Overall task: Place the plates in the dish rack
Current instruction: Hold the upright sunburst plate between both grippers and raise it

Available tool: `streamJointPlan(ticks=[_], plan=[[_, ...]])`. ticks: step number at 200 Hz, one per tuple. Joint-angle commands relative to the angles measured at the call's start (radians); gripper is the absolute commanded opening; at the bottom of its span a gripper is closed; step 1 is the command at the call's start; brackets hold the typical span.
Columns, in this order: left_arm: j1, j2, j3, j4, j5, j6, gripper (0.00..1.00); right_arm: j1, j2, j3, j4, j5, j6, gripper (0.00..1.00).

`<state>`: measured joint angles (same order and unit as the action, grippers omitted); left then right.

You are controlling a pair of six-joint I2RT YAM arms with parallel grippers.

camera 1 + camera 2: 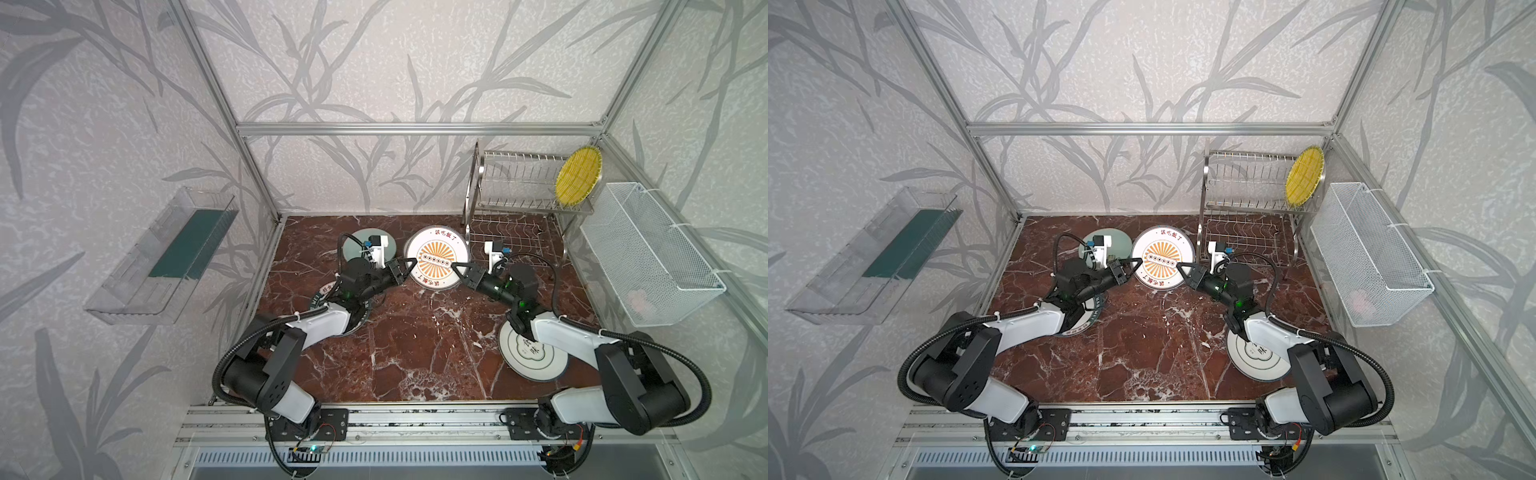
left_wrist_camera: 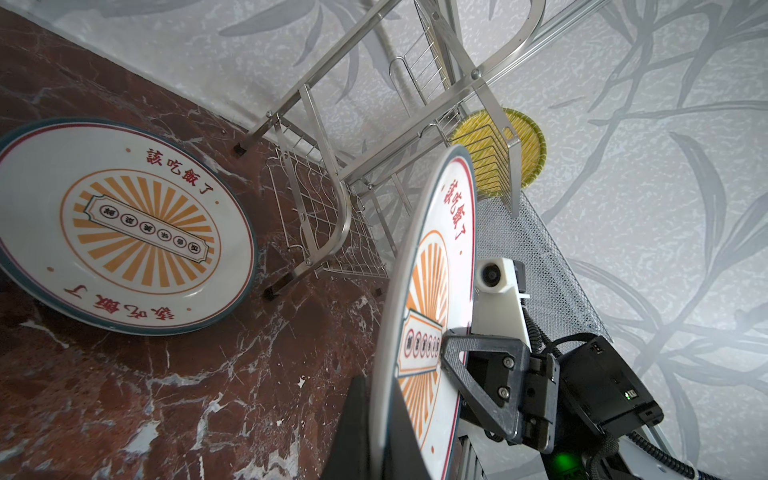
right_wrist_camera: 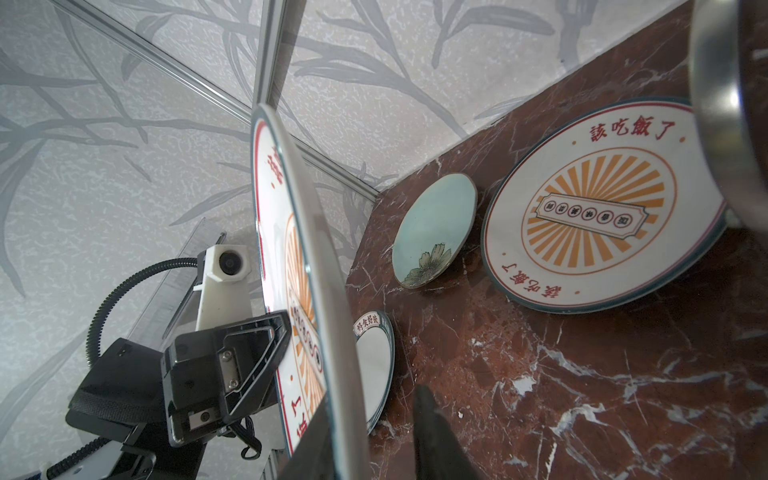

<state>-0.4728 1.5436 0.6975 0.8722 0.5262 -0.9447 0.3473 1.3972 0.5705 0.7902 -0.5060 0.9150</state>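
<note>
A white plate with an orange sunburst (image 1: 436, 257) (image 1: 1160, 259) hangs level above the marble floor. My left gripper (image 1: 409, 264) (image 2: 376, 399) is shut on its left rim. My right gripper (image 1: 457, 268) (image 3: 374, 399) straddles the opposite rim, open, with one finger clear of the underside. A second sunburst plate (image 2: 120, 224) (image 3: 602, 208) lies flat beneath it. The pale green plate (image 3: 434, 230), the teal-rimmed plate (image 3: 374, 361) and the cloud-emblem plate (image 1: 536, 357) lie on the floor. The yellow plate (image 1: 578, 176) stands in the dish rack's (image 1: 519, 195) upper tier.
A white mesh basket (image 1: 648, 249) hangs on the right wall beside the rack. A clear plastic tray (image 1: 162, 257) is fixed to the left wall. Aluminium frame posts stand at the back corners. My left arm covers part of the teal-rimmed plate.
</note>
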Motion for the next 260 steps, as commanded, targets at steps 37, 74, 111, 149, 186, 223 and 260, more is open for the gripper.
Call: streamJointPlan(ticks=[37,74,111,149,186,223,260], plan=[[-0.011,0.015,0.029,0.091,0.013,-0.027,0.0,0.005,0.011,0.035,0.051,-0.009,0.002,0.19],[-0.014,0.021,0.039,0.071,0.02,-0.018,0.0,0.005,0.015,0.042,0.051,-0.017,0.004,0.17],[-0.015,0.023,0.041,0.064,0.023,-0.014,0.0,0.005,0.02,0.042,0.056,-0.025,0.008,0.13],[-0.016,0.028,0.046,0.056,0.032,-0.015,0.0,0.005,0.023,0.04,0.061,-0.029,0.011,0.07],[-0.016,0.036,0.05,0.05,0.034,-0.017,0.0,0.005,0.019,0.035,0.063,-0.028,0.011,0.01],[-0.016,0.038,0.059,0.017,0.032,-0.004,0.0,0.005,0.014,0.029,0.063,-0.017,0.007,0.0],[-0.016,0.031,0.06,-0.007,0.023,0.009,0.1,0.005,0.01,0.028,0.063,-0.017,0.006,0.0]])
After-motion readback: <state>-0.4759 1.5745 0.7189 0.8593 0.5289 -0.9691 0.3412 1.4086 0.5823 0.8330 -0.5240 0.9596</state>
